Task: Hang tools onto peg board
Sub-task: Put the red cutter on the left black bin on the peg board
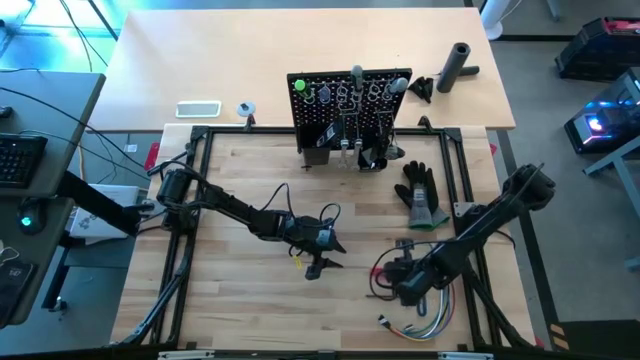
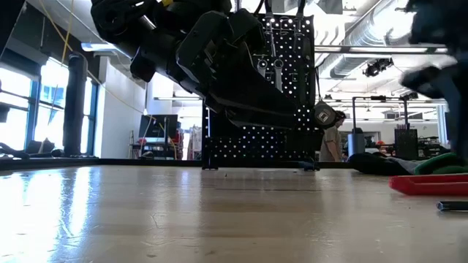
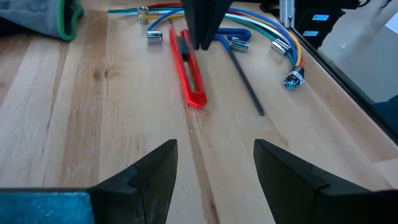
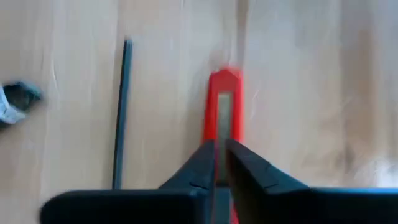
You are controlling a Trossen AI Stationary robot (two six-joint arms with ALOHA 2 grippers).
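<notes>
High view, from left to right: the left gripper (image 1: 322,252) sits low in the middle of the frame over bare wood, its fingers spread apart with nothing between them. At upper centre stands the black perforated metal peg board (image 1: 347,105), upright on its base, with several tools already on its hooks. Right of it, mid-frame, lies a black and grey work glove with a green cuff (image 1: 421,195). At lower right, the right gripper (image 1: 405,272) is just above the table beside a bundle of coloured wires (image 1: 425,325).

Right wrist view shows the fingers of that gripper nearly closed above the near end of a long, flat, red-handled tool with a metal strip along its middle (image 4: 223,106), which lies flat on the wood at the centre of the frame. A thin black hex key (image 4: 121,112) lies parallel to it at the left, apart from it.

The red tool looks light, rigid and smooth-sided, so it will probably lift easily but may pivot or slip in an end-on pinch. A hold nearer its middle, across the narrow sides, would likely steady it better for hanging.
</notes>
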